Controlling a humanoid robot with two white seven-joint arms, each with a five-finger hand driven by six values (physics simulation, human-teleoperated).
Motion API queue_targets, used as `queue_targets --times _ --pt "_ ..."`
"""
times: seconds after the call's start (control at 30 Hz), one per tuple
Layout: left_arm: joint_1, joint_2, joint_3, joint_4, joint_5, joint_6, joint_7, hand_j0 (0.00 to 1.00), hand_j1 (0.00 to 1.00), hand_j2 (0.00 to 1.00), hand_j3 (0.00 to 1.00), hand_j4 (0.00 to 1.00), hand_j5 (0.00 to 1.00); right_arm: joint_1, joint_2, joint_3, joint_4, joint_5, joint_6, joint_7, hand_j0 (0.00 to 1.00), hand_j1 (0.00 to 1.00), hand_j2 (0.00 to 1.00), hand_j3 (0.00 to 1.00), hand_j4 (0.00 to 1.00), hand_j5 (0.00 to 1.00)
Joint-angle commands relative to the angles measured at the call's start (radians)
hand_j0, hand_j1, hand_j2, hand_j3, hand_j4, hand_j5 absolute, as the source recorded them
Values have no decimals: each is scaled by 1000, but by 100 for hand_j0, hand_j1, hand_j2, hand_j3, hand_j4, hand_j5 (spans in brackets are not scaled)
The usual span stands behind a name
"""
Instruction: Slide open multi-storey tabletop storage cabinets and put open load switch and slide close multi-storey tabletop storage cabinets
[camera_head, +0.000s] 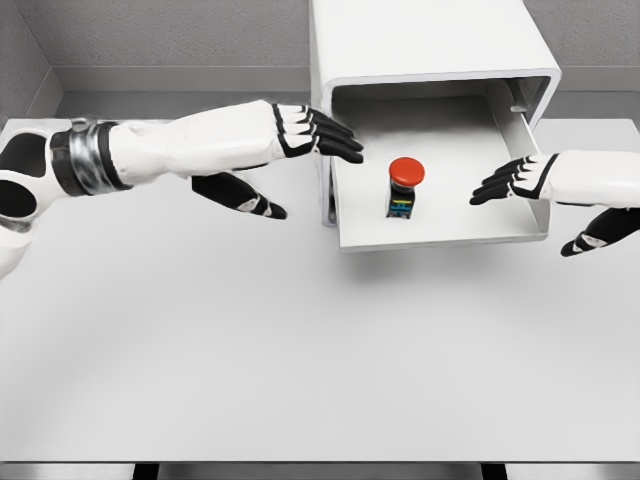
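A white storage cabinet (420, 40) stands at the back of the table, its drawer (440, 232) pulled out toward me. Inside the drawer the load switch (403, 187) stands upright, with a red round cap on a dark body. My left hand (322, 135) reaches in from the left, fingers extended and open, its fingertips at the drawer's left wall near the cabinet front. My right hand (510, 182) is open at the drawer's right side, its fingers pointing left over the right wall, thumb hanging lower. Neither hand holds anything.
The white table (250, 350) stretches wide in front of the drawer. Grey walls rise behind the cabinet and at the far left.
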Motion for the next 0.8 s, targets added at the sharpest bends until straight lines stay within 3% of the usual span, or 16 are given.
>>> queue_targets --times 0.0,0.03,0.13,0.27,0.53,0.77 --pt "5 186 5 -55 103 4 3 100 100 100 100 100 100 2 3 0 -1 -8 3 0 100 100 100 100 100 100" --pt "23 233 7 -53 103 4 4 100 100 100 100 100 100 6 22 1 -1 -8 3 0 100 100 100 100 100 100" --pt "57 272 7 -47 102 4 4 100 100 100 100 100 100 8 42 30 1 -9 3 0 100 100 100 100 100 100" --pt "80 270 7 -48 100 4 1 100 100 100 100 100 100 9 85 40 9 -11 3 0 100 100 100 100 100 100" --pt "75 272 8 -50 105 4 0 100 100 100 100 100 100 8 160 27 65 43 3 0 100 100 100 100 100 100" --pt "72 268 8 -52 111 4 -2 100 100 100 100 100 100 6 172 4 104 73 3 0 100 100 100 100 100 100"
